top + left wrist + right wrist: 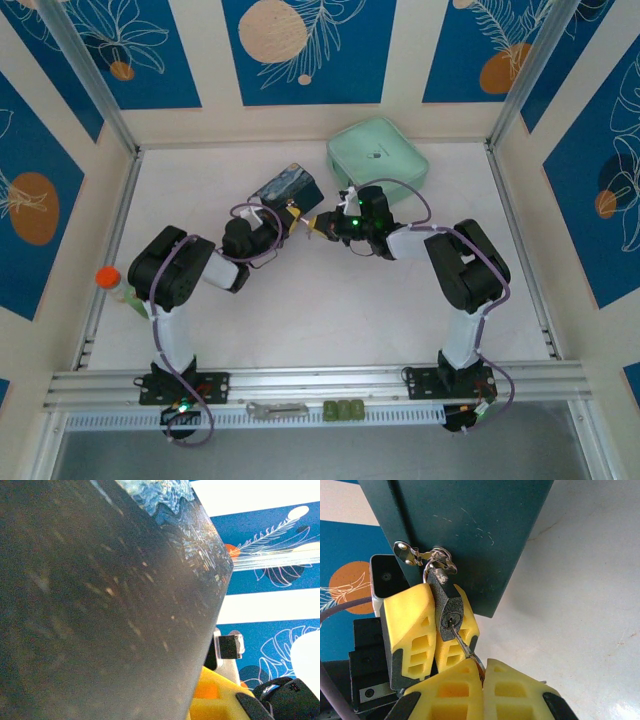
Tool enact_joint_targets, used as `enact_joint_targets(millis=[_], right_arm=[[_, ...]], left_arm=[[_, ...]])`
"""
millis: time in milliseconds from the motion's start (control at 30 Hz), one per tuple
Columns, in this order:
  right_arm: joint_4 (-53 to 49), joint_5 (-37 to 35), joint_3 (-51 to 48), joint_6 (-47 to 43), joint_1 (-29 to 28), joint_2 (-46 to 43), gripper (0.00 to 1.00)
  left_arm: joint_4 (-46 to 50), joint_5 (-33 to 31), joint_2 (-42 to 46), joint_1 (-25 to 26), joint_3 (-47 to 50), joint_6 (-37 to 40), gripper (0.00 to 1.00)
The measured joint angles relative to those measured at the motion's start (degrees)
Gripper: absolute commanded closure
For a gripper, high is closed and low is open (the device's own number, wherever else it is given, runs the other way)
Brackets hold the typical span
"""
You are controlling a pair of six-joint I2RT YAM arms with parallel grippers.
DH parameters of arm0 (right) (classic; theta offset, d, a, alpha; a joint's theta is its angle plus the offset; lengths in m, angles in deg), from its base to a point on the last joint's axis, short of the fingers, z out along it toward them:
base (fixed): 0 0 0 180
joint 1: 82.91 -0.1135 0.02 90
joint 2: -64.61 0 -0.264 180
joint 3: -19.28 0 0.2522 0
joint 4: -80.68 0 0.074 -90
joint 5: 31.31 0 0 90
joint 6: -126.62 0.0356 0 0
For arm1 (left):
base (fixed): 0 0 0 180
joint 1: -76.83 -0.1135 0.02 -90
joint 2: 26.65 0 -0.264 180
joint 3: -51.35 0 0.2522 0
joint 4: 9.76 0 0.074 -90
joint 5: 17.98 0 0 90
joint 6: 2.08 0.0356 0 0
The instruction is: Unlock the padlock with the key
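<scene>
At the bottom of the right wrist frame, the right tool [482, 672], clamped on the thin silvery metal key [462, 641], should twist about the blade's axis without tugging; the key sits in the small dark squarish padlock [449, 605], centre left, clamped by the left tool [437, 615] beneath the dark green tin box [470, 530]

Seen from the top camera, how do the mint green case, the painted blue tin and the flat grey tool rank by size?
1. mint green case, clearly the largest
2. painted blue tin, in the middle
3. flat grey tool, the smallest, a thin sliver
</scene>
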Motion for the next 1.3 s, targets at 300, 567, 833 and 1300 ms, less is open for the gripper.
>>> enact_joint_targets(millis=[300, 567, 833, 1300], right_arm=[[-4.6, -0.2, 2.7, 0.3, -0.1, 0.0, 1.0], [-11.6, 0.2, 4.2, 0.2, -0.1, -0.5, 1.0], [-17.1, 0.0, 5.1, 1.3, 0.0, -2.2, 1.0], [-15.5, 1.2, 6.7, 4.7, 0.0, 0.4, 1.0]], left_arm=[[-0.1, -1.9, 0.0, 0.3, 0.0, 0.3, 1.0], [4.0, -2.8, 2.0, 1.1, 1.0, 4.0, 1.0], [5.8, -2.4, 2.7, 1.8, 1.0, 6.5, 1.0], [7.5, -5.2, 3.4, 1.8, 1.0, 7.6, 1.0]])
